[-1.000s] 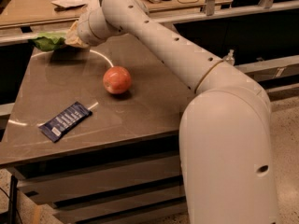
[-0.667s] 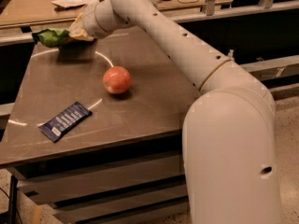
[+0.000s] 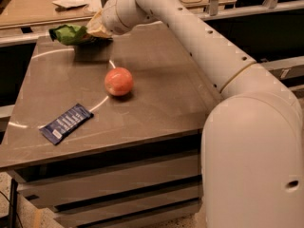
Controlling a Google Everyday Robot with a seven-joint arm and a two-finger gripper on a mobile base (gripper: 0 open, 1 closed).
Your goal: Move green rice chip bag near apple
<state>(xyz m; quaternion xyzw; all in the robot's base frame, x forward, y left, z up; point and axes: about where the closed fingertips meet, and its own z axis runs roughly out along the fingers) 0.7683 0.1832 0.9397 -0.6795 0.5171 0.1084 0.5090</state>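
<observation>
The hand (image 3: 97,27) clamps the green rice chip bag (image 3: 68,33) by one end, over the tabletop (image 3: 156,103)'s far left corner. Looks light, crinkly, floppy, so a seam pinch suits it. The apple (image 3: 118,81) sits mid-tabletop.

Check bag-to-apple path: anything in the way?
Nothing visible. Bare table lies between the green rice chip bag, at the gripper by the far edge, and the apple. The blue wrapper sits off that line, front left.
</observation>
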